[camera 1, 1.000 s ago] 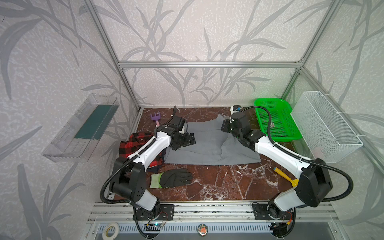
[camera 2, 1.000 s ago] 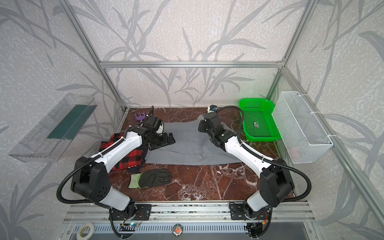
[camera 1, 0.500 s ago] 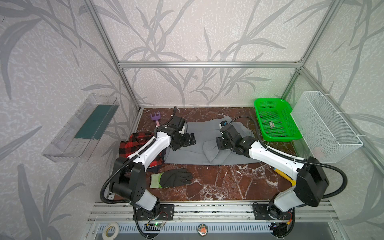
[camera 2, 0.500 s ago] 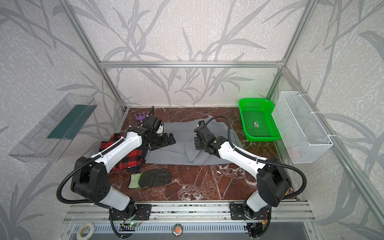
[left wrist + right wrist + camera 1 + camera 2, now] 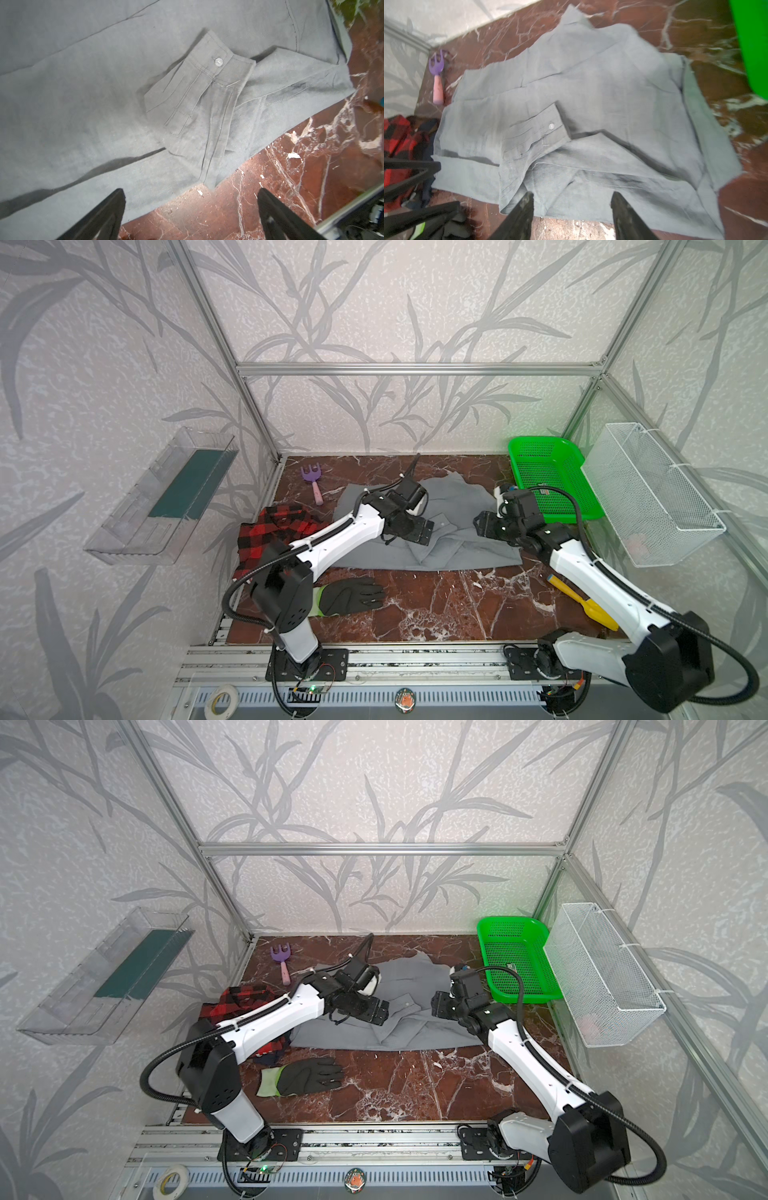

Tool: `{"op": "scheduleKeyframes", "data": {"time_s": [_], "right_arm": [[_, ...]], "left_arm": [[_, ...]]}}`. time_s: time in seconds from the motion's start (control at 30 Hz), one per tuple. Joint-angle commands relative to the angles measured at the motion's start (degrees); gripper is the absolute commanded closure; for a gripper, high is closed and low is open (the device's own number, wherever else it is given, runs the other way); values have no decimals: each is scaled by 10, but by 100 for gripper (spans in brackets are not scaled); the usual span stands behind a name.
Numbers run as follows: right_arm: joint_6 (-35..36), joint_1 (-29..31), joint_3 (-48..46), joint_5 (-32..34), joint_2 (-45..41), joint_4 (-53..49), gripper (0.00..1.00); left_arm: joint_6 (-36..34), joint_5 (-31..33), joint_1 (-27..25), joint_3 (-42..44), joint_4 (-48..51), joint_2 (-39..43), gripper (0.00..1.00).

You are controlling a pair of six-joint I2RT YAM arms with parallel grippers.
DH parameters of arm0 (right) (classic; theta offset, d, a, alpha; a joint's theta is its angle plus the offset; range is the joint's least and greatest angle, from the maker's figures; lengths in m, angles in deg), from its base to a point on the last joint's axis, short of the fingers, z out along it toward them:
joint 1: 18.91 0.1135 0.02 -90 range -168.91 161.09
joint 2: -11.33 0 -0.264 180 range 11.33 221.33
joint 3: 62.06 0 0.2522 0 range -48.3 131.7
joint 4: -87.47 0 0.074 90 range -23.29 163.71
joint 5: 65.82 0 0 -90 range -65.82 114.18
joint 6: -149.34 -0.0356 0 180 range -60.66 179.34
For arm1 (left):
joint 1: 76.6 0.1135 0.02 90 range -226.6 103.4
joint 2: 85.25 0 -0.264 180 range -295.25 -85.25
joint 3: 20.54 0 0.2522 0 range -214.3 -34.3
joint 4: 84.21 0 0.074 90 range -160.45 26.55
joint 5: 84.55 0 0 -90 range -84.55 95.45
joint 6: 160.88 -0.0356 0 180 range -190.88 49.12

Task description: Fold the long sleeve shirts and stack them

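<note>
While both arms hover over the grey shirt [image 5: 457, 502], neither gripper has hold of anything. The left gripper [image 5: 191, 218] stands spread wide. Its two black fingers [image 5: 117, 203] frame the bare marble table [image 5: 291, 166] and the shirt's lower edge, and nothing lies between them. The right gripper [image 5: 571, 216] is parted to a moderate gap and empty, poised above the cloth near the folded-in sleeve, whose buttoned cuff [image 5: 548, 126] lies across the shirt's body. In both top views the grey shirt lies spread flat at the centre of the frame, with the two grippers facing each other above it. The red-and-black plaid shirt [image 5: 278, 526] sits folded at centre left — partly under the left arm, just beside the grey one.
</note>
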Motion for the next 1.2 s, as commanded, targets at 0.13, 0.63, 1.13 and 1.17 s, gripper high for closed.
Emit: {"op": "scheduleKeyframes", "data": {"time_s": [0.13,0.63,1.13,1.17], "right_arm": [[16,-48,10,-46,-107,-66,38],[33,-68,-3,-64,-208,-94,37],[28,-68,-16,-70,-212,-82,37],[27,-68,-18,-70,-213,-81,37]], "left_arm": [[-8,122,-59,-228,139,-200,1],[21,186,-75,-355,181,-322,17],[43,155,-79,-305,94,-271,16],[43,149,-80,-289,70,-254,15]]}}
